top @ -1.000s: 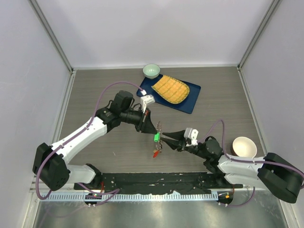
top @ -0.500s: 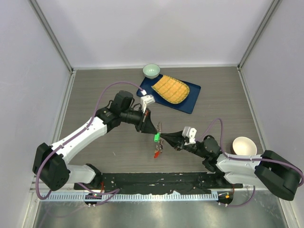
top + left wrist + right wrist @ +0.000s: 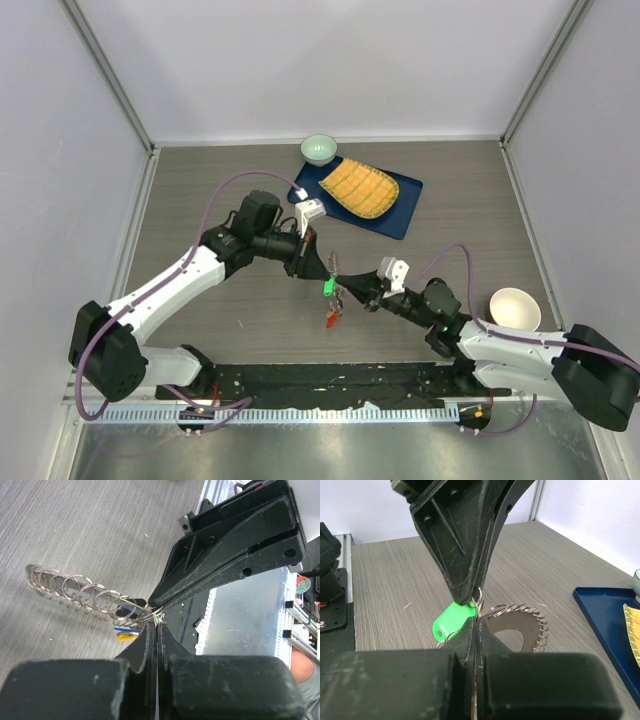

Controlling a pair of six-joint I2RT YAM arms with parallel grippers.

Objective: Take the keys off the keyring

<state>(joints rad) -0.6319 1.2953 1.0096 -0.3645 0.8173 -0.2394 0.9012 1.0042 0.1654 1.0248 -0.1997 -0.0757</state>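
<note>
The keyring (image 3: 336, 272) hangs above the middle of the table as a bunch of wire loops (image 3: 80, 589), with a flat toothed metal piece (image 3: 507, 629) among them. A green-headed key (image 3: 451, 621) dangles at its near side, and a red one (image 3: 328, 322) hangs lower. Blue and yellow heads (image 3: 125, 633) peek out beside my left fingers. My left gripper (image 3: 322, 268) is shut on the ring's wire from the left. My right gripper (image 3: 347, 293) comes in from the right. It is shut at the wire loop next to the green key, tip to tip with the left gripper (image 3: 470, 597).
A blue tray (image 3: 402, 216) holding a yellow ridged mat (image 3: 359, 188) lies at the back centre, with a pale green bowl (image 3: 319, 149) behind it. A cream bowl (image 3: 514, 308) stands at the right by my right arm. The black base rail (image 3: 330, 378) runs along the near edge.
My right gripper has slid left up to the bunch and closed from partly open to shut. The left arm and the keyring have stayed put.
</note>
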